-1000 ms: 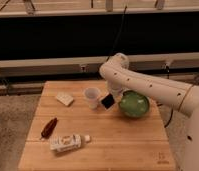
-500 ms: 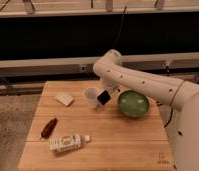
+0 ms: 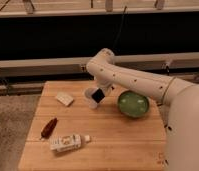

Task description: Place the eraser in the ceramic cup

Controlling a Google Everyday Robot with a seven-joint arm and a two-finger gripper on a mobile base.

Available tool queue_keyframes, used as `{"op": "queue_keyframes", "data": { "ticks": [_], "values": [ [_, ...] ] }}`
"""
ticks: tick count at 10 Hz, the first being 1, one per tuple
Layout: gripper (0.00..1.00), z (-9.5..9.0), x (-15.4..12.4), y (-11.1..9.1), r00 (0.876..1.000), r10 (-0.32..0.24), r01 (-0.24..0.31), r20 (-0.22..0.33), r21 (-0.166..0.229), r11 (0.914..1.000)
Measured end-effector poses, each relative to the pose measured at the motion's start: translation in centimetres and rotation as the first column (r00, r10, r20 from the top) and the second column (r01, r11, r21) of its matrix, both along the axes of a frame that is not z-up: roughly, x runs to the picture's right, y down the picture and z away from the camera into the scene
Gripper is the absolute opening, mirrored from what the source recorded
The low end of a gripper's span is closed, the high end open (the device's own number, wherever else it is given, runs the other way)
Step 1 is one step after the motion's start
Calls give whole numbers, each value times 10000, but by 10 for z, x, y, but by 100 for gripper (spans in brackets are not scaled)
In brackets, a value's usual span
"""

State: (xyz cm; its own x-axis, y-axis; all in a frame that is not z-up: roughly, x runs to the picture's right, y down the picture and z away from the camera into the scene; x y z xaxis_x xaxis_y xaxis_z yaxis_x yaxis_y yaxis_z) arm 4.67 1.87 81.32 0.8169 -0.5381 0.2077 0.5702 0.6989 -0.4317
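Note:
The white ceramic cup (image 3: 91, 98) stands on the wooden table (image 3: 118, 135), near the middle at the back. My gripper (image 3: 99, 93) is right above the cup's right rim and holds the black eraser (image 3: 98, 94), which hangs over the cup's mouth and partly covers it. The white arm reaches in from the right, over the green bowl.
A round green bowl (image 3: 133, 103) sits right of the cup. A small white block (image 3: 65, 99) lies to the cup's left. A brown object (image 3: 48, 127) and a lying white bottle (image 3: 68, 142) are at the front left.
The arm has swung left, carrying the eraser from beside the green bowl to over the cup's rim.

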Motion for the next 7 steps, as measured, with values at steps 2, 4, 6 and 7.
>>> {"op": "queue_keyframes", "data": {
  "ticks": [2,4,6,7],
  "values": [
    [1,4,-9,-6,9998,-101,100,148,82,9999],
    [1,9,-21,-11,9993,-207,202,308,143,9997],
    [1,12,-20,-15,9990,-268,261,363,207,9994],
    [1,15,-25,-17,9984,-347,336,449,255,9991]
  ]
}}
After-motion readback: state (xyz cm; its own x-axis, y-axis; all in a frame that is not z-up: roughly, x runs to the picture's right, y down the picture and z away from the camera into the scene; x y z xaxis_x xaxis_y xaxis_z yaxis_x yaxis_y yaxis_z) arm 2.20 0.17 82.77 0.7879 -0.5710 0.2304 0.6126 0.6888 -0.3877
